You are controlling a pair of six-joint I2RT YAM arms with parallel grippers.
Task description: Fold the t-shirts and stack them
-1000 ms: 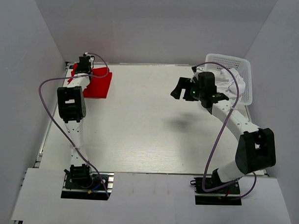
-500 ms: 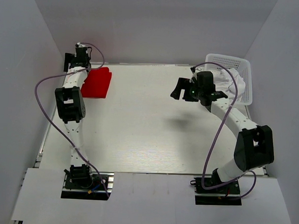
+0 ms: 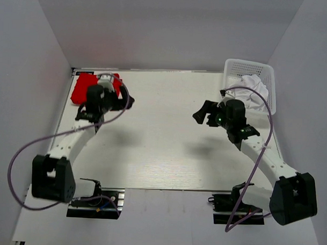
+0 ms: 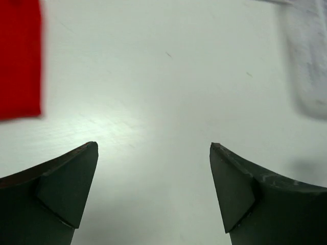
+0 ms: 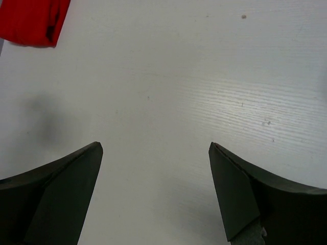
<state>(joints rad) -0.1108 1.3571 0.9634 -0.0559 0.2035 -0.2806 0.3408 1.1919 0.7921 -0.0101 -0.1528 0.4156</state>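
A folded red t-shirt (image 3: 81, 88) lies at the far left corner of the table; it also shows as a red patch (image 4: 18, 56) in the left wrist view and a red patch (image 5: 33, 20) in the right wrist view. A crumpled white t-shirt (image 3: 254, 86) sits in the white basket (image 3: 246, 65) at the far right. My left gripper (image 3: 125, 99) hangs just right of the red shirt, open and empty (image 4: 153, 148). My right gripper (image 3: 202, 111) hovers over the table left of the basket, open with nothing between its fingers (image 5: 156, 145).
Grey walls close in the white table (image 3: 163, 144) on three sides. Purple cables loop from both arms. A blurred pale shape (image 4: 306, 61) shows at the right of the left wrist view.
My left gripper has let go of the red shirt, opened, and swung back toward the near right. The right arm has drawn a little nearer, its gripper still open.
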